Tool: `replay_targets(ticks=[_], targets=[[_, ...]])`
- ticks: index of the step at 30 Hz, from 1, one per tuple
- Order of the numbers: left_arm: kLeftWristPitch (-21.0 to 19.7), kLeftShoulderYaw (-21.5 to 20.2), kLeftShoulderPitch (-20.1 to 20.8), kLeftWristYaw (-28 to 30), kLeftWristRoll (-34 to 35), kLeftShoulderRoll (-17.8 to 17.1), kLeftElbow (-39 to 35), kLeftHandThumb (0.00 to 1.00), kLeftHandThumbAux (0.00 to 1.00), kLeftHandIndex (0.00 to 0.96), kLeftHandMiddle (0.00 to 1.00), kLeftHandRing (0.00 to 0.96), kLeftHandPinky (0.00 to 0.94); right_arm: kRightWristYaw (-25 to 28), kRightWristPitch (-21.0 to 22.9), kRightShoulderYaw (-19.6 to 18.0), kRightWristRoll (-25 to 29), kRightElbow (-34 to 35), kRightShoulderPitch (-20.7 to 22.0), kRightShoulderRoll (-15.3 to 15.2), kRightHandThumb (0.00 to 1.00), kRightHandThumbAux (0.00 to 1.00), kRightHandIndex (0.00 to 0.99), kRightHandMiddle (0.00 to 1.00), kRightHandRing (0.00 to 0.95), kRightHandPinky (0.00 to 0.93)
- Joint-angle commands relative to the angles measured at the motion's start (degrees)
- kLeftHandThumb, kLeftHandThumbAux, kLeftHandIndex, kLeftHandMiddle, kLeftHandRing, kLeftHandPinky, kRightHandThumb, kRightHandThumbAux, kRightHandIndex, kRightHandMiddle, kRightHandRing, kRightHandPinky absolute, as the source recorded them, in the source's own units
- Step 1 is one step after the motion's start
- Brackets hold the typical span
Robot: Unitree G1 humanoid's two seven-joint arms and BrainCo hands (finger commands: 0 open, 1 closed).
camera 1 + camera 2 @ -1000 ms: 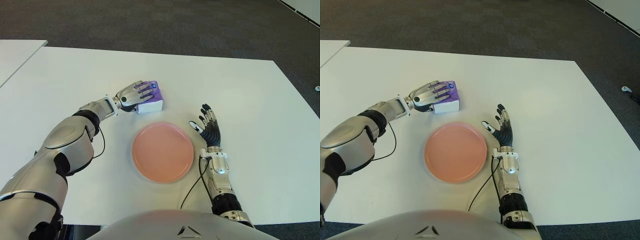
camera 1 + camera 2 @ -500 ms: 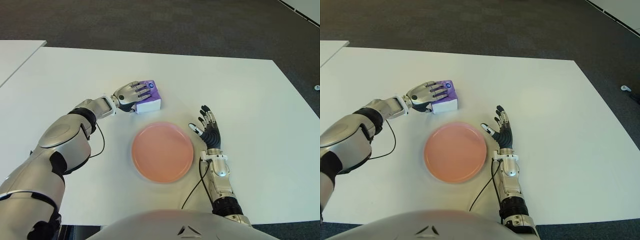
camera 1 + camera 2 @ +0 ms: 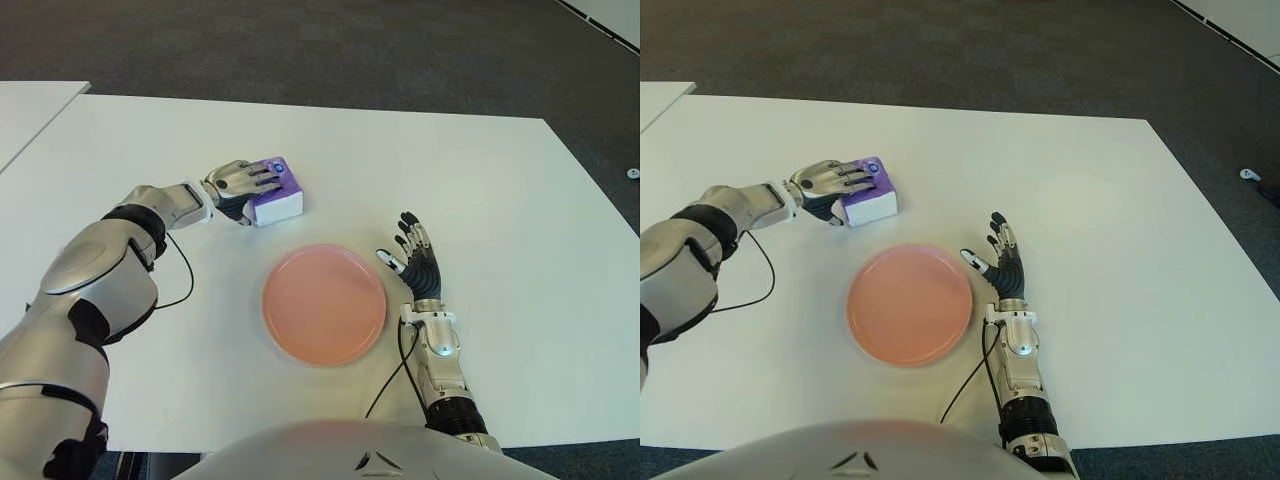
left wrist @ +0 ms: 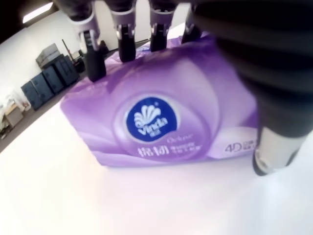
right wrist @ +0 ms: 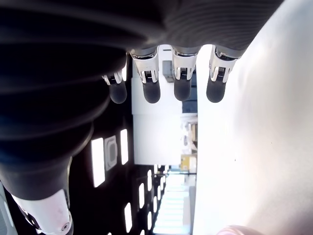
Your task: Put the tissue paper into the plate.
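Tissue pack gripped by left hand, beyond the plate

Tissue pack [image 3: 276, 194] is what I am watching first: a purple packet with a white side, lying on the white table [image 3: 500, 180], beyond the pink plate [image 3: 324, 303] and toward its left, clear of the rim. I am seeing my left hand [image 3: 238, 182] reaching in from the left and draping over the pack's top. In the left wrist view the four fingers [image 4: 123, 29] are pressing down on the purple top face near its far edge, lined up side by side, while the thumb [image 4: 274, 147] is bearing against the near side by the pack's corner. So the pack is sitting between fingers above and thumb at the side, and I am reading that as a grasp. I am not able to tell whether the pack's underside is touching the table or lifted just off it.

My right hand [image 3: 1002, 265] is showing just to the right of the plate, close to its rim, palm facing the plate. Its fingers are standing straight and slightly fanned, holding nothing; the right wrist view is showing the four fingertips [image 5: 152, 90] extended in a row with open air in front of them. The plate itself is holding nothing.
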State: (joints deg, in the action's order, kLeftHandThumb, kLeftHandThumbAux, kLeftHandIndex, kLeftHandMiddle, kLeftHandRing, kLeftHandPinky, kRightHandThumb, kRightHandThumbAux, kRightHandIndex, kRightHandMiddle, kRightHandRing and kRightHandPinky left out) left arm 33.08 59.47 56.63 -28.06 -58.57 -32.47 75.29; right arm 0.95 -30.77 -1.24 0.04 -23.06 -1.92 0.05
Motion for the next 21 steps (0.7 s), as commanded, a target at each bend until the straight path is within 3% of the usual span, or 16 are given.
replay_targets(ticks=[1,8,12,21], targets=[[2.05,-1.65,-10.27,17.03,2.0,-2.58,2.55,0.391,0.59,0.046,0.072,0.123,0.223,-0.18,4.31,0.83,-1.15,-5.32,-8.07,0.36,0.14,0.716,0.0,0.0,0.0,0.0],[0.34,-4.07,-12.14,21.63,5.03,-3.6,2.08,0.397,0.603,0.064,0.099,0.14,0.241,0.19,3.61,1.13,-1.35,-4.62,-8.78,0.12,0.114,0.698,0.0,0.0,0.0,0.0],[3.7,-5.22,-13.01,27.66,7.22,-8.41,-0.42,0.382,0.619,0.076,0.13,0.166,0.25,1.4,3.09,0.66,-0.24,-5.36,-8.71,-0.36,0.09,0.688,0.0,0.0,0.0,0.0],[-1.65,-6.53,-14.29,35.69,9.07,-7.44,-1.27,0.386,0.597,0.079,0.145,0.163,0.219,1.75,1.83,0.21,0.27,-7.33,-7.91,0.02,0.079,0.693,0.0,0.0,0.0,0.0]])
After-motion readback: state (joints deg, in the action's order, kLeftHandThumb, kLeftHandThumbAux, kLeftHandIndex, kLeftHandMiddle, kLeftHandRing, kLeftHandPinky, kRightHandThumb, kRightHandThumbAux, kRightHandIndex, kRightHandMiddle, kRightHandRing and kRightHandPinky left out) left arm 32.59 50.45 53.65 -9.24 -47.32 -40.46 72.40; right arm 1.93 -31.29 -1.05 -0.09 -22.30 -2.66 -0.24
